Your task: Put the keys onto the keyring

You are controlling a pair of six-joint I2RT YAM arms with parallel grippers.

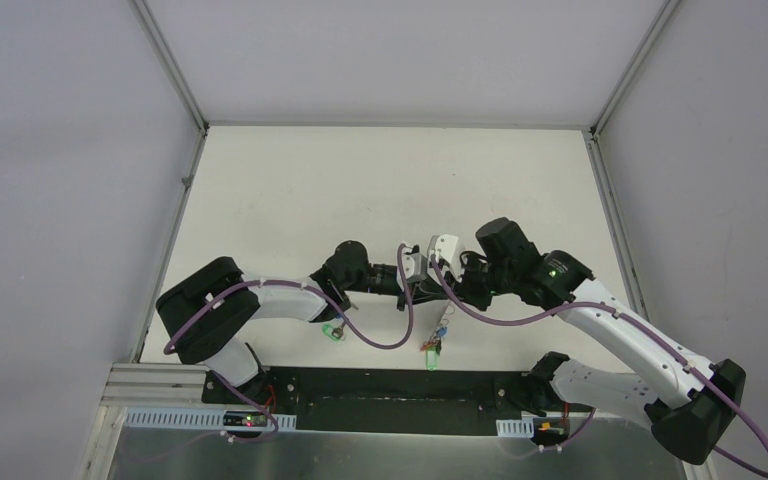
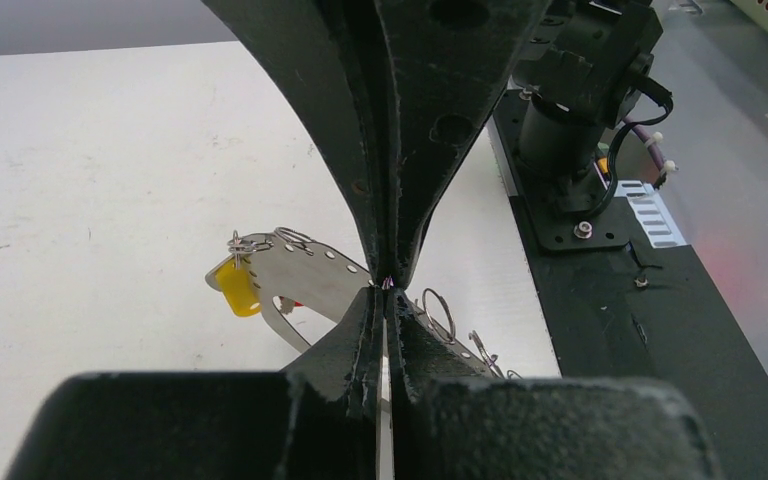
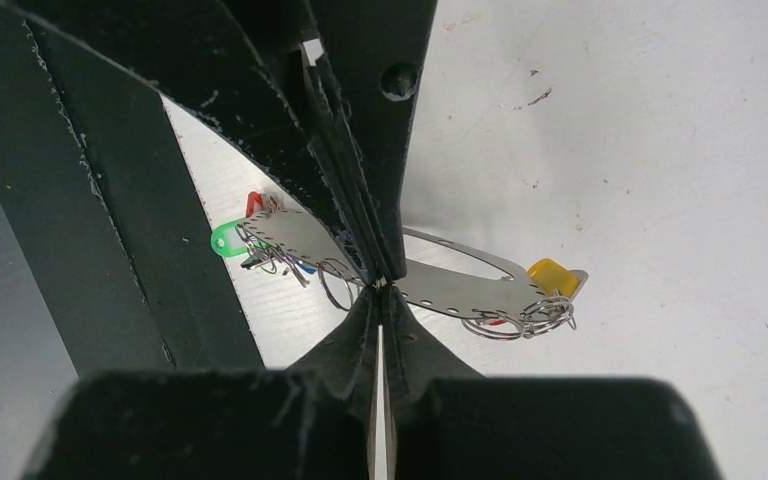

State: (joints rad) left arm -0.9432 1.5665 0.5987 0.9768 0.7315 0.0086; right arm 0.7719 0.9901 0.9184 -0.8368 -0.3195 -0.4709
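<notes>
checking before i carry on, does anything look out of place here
A green-tagged key lies alone on the table under the left arm, apart from the keyring that carries the other tags. Nothing looks spilled or broken.

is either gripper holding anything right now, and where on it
Both the left gripper and right gripper pinch the keyring near the middle of its flat metal body.

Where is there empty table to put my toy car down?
Bare: the far half of the table, up to the back wall. Crowded: the middle, where the left end effector and right end effector pinch the keyring, and near the green key on the near left.
</notes>
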